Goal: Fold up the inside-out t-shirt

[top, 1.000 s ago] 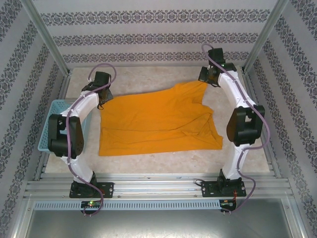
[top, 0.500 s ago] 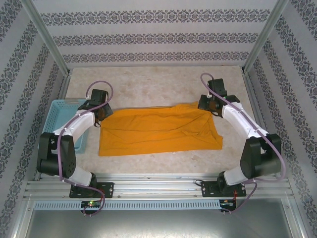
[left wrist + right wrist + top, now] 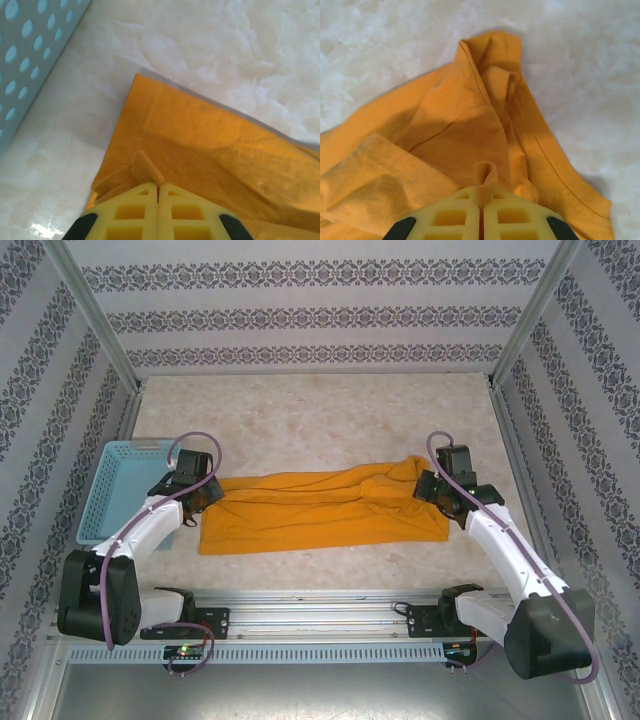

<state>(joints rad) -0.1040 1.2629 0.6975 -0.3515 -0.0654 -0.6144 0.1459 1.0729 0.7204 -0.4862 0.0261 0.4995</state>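
Across the middle of the tabletop (image 3: 320, 410), the inside-out t-shirt (image 3: 320, 508) lay as a long orange band, doubled over on itself, plain side showing. The left end effector (image 3: 158, 185) was pinched tight on a little tuck of hem at the band's left end, near the blue basket (image 3: 30, 50). Over on the other side, the right end effector (image 3: 481, 192) was clamped on a nub of cloth beside the bunched sleeve. My read was that a lengthwise fold was being laid down. To do it well, both ends would need to travel level and together so the crease ran straight. Neither grip should let go until the cloth sat flat on the layer beneath. That crumpled right sleeve would want smoothing too, or it would lump the fold.
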